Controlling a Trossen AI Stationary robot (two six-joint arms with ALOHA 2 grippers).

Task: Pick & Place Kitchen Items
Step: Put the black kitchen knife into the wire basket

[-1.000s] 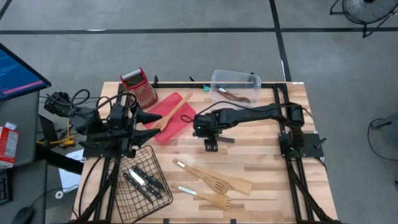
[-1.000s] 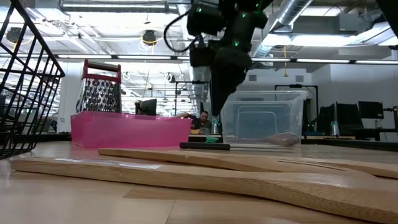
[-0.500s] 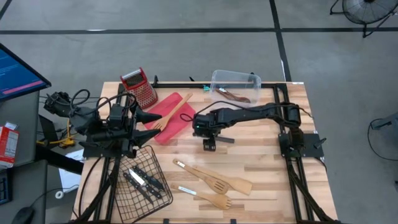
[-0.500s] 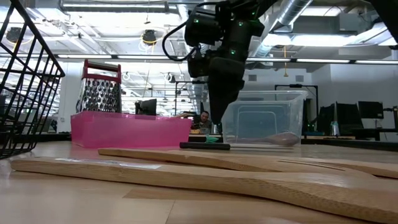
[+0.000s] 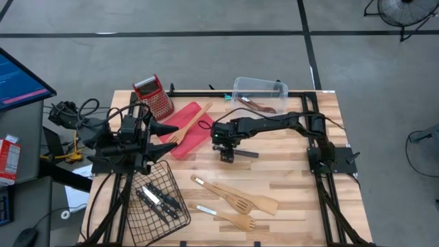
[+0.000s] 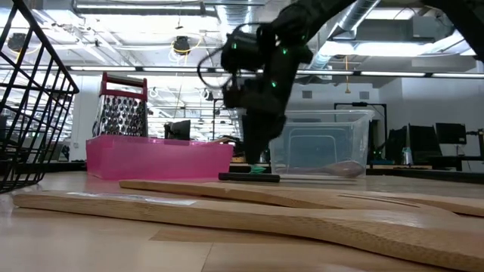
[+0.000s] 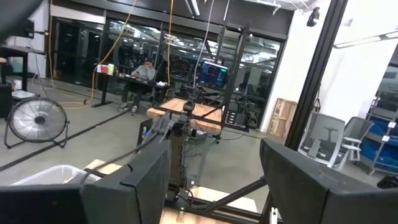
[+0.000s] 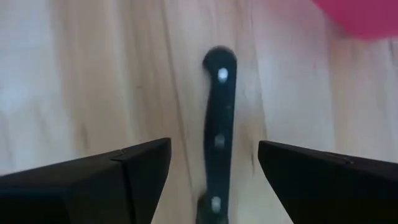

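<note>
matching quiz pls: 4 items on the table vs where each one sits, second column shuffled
Things:
1. knife
2. grater
3. wooden fork
4. clear tub

Places:
A. far edge of the table, near the right arm's base
B. lying across the red tray
C. on the bare wood, between the open fingers of the right gripper
D. standing at the far left corner, beside the tray

Pairs: 1-C, 2-D, 3-B, 4-A

knife on bench below my right gripper, tray just left; three wooden utensils nearer the front.
</note>
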